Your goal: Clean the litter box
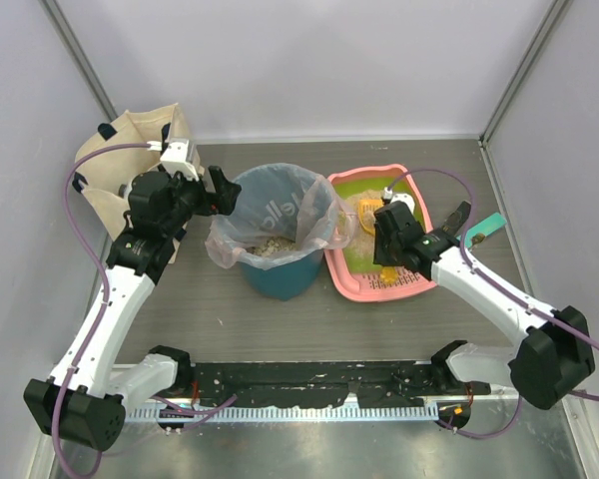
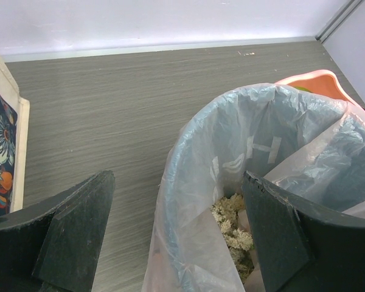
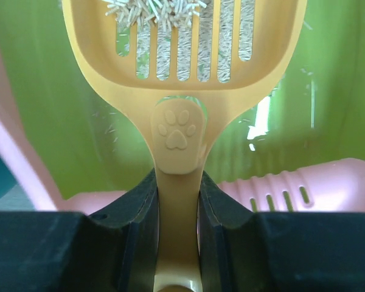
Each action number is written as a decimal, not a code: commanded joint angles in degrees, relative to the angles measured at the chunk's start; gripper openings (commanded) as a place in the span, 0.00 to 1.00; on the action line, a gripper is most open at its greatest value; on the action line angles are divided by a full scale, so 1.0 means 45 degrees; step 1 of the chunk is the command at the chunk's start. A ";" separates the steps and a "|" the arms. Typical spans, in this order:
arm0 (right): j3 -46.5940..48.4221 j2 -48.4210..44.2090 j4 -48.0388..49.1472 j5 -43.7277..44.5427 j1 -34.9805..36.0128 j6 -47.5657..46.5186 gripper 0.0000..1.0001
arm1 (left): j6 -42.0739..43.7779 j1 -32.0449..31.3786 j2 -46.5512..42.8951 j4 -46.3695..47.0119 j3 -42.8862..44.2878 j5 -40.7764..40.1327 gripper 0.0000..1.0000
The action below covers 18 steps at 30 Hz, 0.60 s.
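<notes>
The pink litter box [image 1: 351, 284] with a lime-green floor lies right of the teal bin [image 1: 280, 277]. In the right wrist view its green floor [image 3: 61, 109] and slotted pink ledge [image 3: 286, 194] show below the scoop. My right gripper [image 1: 391, 254] is over the box and shut on the handle of the orange slotted scoop [image 3: 182, 73], which carries a little beige litter at its far end. My left gripper [image 1: 223, 196] is open, its jaws in the air beside the bin's bag-lined rim [image 2: 188, 158]. Litter clumps [image 2: 231, 225] lie inside the bag.
A beige tote bag [image 1: 115, 160] with a floral outside stands at the back left, beside my left arm. A teal-tipped tool [image 1: 487, 228] lies right of the litter box. Grey walls close off the back and sides of the table.
</notes>
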 commanded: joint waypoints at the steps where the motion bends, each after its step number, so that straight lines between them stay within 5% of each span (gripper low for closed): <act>1: 0.0791 0.0320 -0.0832 0.1535 0.0108 -0.0304 0.01 | -0.0054 -0.0102 -0.0295 0.0578 0.0014 0.0105 0.89; 2: 0.0558 0.0009 -0.0287 -0.1102 -0.0009 -0.0324 0.01 | -0.0054 -0.0102 -0.0276 0.0578 0.0014 0.0125 0.89; 4: -0.0068 -0.0580 0.1065 -0.2047 -0.0049 -0.0208 0.01 | -0.0054 -0.0102 -0.0275 0.0578 0.0034 0.0145 0.89; 8: 0.0887 0.0433 -0.1410 0.3415 -0.0029 -0.0031 0.01 | -0.0054 -0.0102 -0.0315 0.0597 0.0014 0.0106 0.89; 12: 0.0133 -0.0343 0.1265 -0.2911 -0.0127 -0.0462 0.01 | -0.0073 -0.0102 -0.0178 0.0578 0.0054 0.0164 0.89; 13: 0.0126 -0.0423 0.1242 -0.3138 -0.0088 -0.0171 0.01 | -0.0074 -0.0083 -0.0197 0.0578 0.0034 0.0164 0.89; 16: 0.0926 0.0568 -0.1214 0.2885 -0.0068 -0.0110 0.01 | -0.0035 -0.0083 -0.0275 0.0578 0.0034 0.0086 0.89; 18: 0.1006 0.0963 -0.1242 0.1423 -0.0224 -0.0555 0.01 | -0.0015 -0.0102 -0.0334 0.0655 -0.0044 -0.0011 0.89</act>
